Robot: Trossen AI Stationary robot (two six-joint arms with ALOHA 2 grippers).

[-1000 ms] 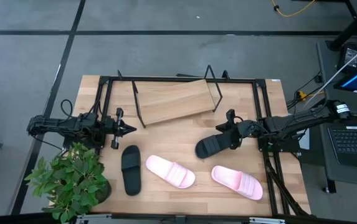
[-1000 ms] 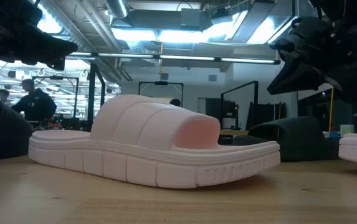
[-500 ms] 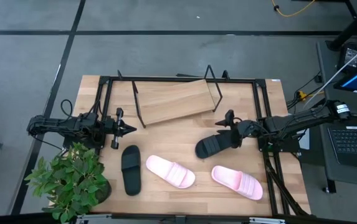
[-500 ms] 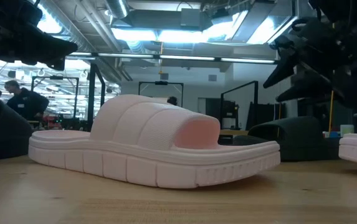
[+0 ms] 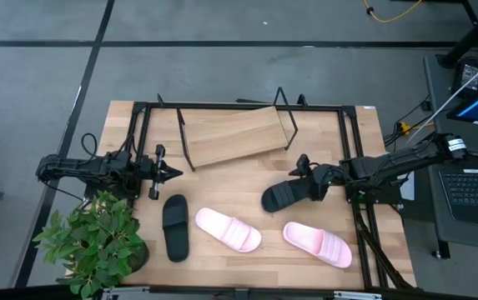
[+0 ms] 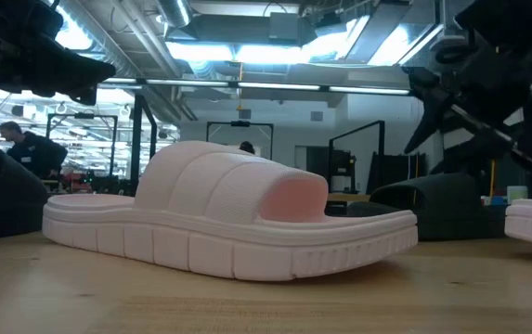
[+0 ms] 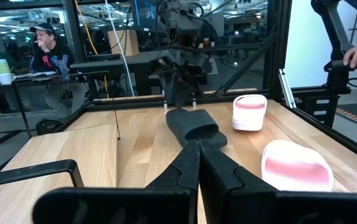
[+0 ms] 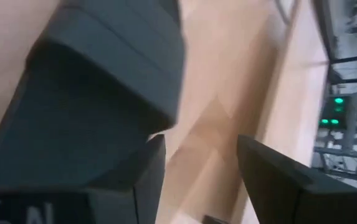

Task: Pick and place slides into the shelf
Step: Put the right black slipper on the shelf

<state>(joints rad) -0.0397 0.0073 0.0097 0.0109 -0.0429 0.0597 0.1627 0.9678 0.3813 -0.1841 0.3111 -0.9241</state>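
Note:
The shelf [image 5: 237,135], a slanted light-wood board on black wire legs, stands at the table's far middle. A black slide [image 5: 176,227] and two pink slides [image 5: 228,230] [image 5: 318,244] lie flat on their soles along the near side. A second black slide [image 5: 282,197] lies right of centre. My right gripper [image 5: 304,173] hangs open just above that slide's right end; the low view shows a gap between its fingers [image 6: 423,111] and the slide [image 6: 433,206]. My left gripper [image 5: 172,173] is shut and hovers at the left, above the table.
A black metal frame [image 5: 138,133] runs around the table's edges. A potted plant [image 5: 97,242] stands at the near left corner. A laptop [image 5: 476,187] sits beyond the right edge. Bare wood shows between the shelf and the slides. People sit in the room behind.
My right gripper has opened about halfway. It has also come down a little, over the black slide's right end. The slides and the shelf have stayed where they were.

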